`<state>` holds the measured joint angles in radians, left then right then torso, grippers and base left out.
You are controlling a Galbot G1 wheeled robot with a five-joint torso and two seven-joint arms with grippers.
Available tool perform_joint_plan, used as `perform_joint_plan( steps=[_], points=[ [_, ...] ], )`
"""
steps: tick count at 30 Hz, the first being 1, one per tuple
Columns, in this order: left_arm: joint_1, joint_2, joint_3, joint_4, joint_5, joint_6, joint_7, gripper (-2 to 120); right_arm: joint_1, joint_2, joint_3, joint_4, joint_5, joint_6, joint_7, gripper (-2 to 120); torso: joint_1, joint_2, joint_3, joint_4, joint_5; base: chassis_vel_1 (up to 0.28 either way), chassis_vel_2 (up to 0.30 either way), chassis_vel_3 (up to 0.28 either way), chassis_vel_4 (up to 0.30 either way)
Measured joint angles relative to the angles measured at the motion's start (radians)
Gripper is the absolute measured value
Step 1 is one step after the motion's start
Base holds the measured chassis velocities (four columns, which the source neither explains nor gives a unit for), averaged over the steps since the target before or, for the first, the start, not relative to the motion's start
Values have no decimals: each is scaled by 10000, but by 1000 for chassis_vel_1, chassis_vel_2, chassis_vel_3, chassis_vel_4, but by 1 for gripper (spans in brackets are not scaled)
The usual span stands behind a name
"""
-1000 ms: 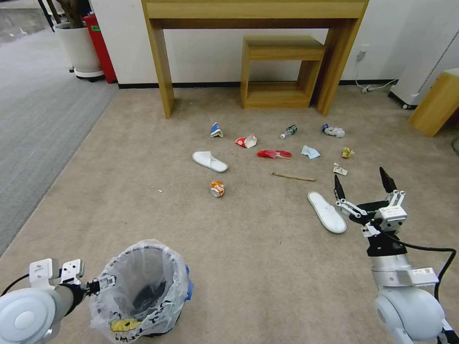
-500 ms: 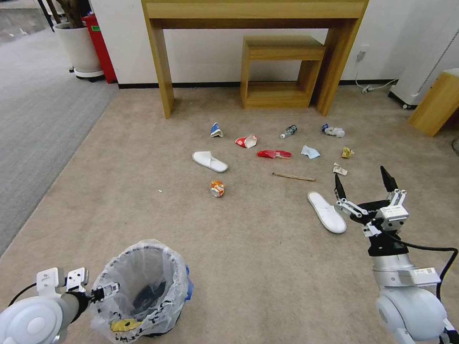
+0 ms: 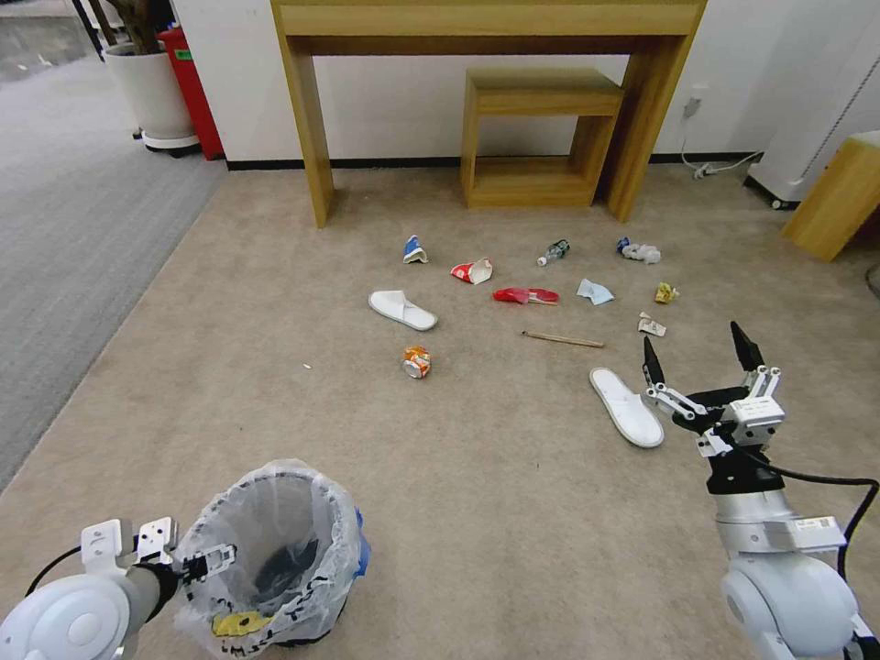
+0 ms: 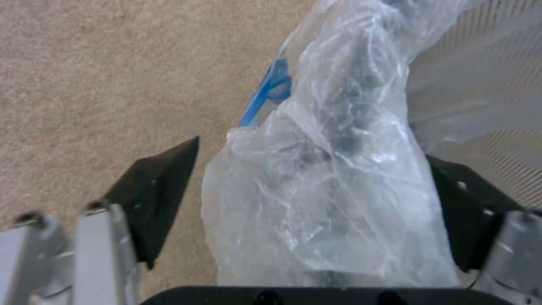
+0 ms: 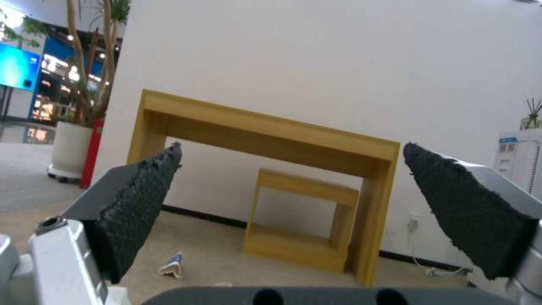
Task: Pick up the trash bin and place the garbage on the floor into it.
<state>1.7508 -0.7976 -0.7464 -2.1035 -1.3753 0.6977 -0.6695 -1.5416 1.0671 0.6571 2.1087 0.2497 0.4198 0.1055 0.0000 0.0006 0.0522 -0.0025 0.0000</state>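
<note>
The trash bin, black with a crinkly whitish bag, stands on the beige floor at the near left. My left gripper is at its rim; in the left wrist view the left gripper is open, its fingers astride the bagged rim. The garbage lies farther out: two white slippers, a red-white bowl, a bottle, a blue mask, a red wrapper, wooden sticks and a crushed can. My right gripper hangs open and empty beside the nearer slipper.
A wooden console table with a small wooden shelf under it stands against the far wall. A grey carpet strip, a white planter and a red object are at the left. A wooden box is at the right.
My left arm has dropped lower and nearer, and its gripper has slid a little farther onto the bin's rim. The right gripper did not move.
</note>
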Motion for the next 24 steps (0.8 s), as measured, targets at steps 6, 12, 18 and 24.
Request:
perform_joint_plan(
  steps=[6, 12, 18, 24],
  points=[
    [134, 80, -84, -86, 24, -10, 97, 64, -17, 27, 29, 1, 30, 76, 12, 100, 0, 0, 0, 0, 0, 0, 0, 0, 0],
    [166, 68, -93, -146, -9, -68, 129, 40, -55, 34, 64, 63, 86, 104, 38, 100, 0, 0, 0, 0, 0, 0, 0, 0, 0],
    [269, 13, -204, -312, 120, -122, 491, 20, -67, 22, 87, 95, 101, 102, 67, 100, 0, 0, 1, 1, 0, 0, 0, 0, 0],
    [314, -54, -366, -566, 210, -229, 581, 1, -7, 49, 36, 69, 97, 48, 118, 100, 0, 0, 1, -1, 0, 0, 0, 0, 0]
  ],
)
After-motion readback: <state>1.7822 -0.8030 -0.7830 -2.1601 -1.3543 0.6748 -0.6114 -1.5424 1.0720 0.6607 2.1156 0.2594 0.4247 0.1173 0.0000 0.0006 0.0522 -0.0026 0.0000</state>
